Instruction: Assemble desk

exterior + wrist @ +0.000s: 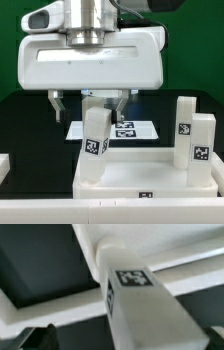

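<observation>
White plastic all along the front of the exterior view: rimmed desk tabletop (130, 180) lying flat on the black table (25, 130), near rim carrying a small tag at its middle. At the exterior view's far left, the edge of another white piece (4, 165), cut off by the frame and too little shown to name.

Left of centre, one block leg (94, 145) standing upright at the tabletop's corner on that side, leaning slightly, a black-and-white tag on its near face. Directly above it, the gripper (88, 101) hanging under the big white wrist housing (92, 60), jaws spread wide, one dark finger (59, 104) on either side of the leg's top, the right one touching it or nearly so; nothing held. Same story in the wrist view: leg (138, 303) running up the middle with its tag facing the lens, tabletop rim (190, 272) behind it, one dark fingertip (42, 338) off to the side and apart from the leg.

Behind the leg, further back on the table, the marker board (128, 129), flat, tags showing.

Toward the exterior view's right, two more tagged legs (200, 148) standing upright one behind the other along the tabletop's right edge, touching or nearly so, well apart from the gripper.
</observation>
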### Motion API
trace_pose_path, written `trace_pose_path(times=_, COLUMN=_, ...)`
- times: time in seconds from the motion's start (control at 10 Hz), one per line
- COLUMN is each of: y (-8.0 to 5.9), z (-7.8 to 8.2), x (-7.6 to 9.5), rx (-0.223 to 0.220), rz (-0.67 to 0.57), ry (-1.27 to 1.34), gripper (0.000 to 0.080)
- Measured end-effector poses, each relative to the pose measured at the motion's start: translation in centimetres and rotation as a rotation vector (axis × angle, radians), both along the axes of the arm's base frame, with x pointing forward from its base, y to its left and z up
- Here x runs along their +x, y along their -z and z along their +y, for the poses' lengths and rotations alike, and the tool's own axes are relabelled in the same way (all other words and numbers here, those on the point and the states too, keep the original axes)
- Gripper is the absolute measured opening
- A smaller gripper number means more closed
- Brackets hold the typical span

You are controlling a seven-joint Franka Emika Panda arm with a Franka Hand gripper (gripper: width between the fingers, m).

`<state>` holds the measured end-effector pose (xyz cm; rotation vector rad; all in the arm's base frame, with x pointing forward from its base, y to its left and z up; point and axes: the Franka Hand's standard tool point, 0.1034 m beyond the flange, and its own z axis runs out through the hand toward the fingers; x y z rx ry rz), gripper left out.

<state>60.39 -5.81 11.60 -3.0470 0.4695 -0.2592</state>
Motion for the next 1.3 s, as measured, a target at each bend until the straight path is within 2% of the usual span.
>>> trace_pose_path(times=0.1, y=0.0, z=-0.3, x=0.5, rx=0.024, rz=0.056, ry=0.000, gripper=0.0649)
trace_pose_path(times=0.3, y=0.4, z=-0.4, x=0.7, rx=0.027, rz=0.073, ry=0.001, gripper=0.0649)
trace_pose_path(times=0.4, y=0.4, z=-0.4, x=0.7, rx=0.029, rz=0.073, ry=0.013, gripper=0.0512)
trace_pose_path(times=0.5, y=0.4, z=-0.4, x=0.7, rx=0.030, rz=0.074, ry=0.027, gripper=0.0512)
trace_pose_path(times=0.6, y=0.4, z=-0.4, x=0.7, rx=0.031, rz=0.074, ry=0.028, gripper=0.0373)
trace_pose_path(times=0.7, y=0.4, z=-0.4, x=0.7, rx=0.034, rz=0.074, ry=0.056, gripper=0.0284)
trace_pose_path(times=1.1, y=0.5, z=-0.4, x=1.1, rx=0.075, rz=0.082, ry=0.403, gripper=0.0284)
trace_pose_path(times=1.3, y=0.5, z=0.0, x=1.5, rx=0.124, rz=0.092, ry=0.719, gripper=0.0284)
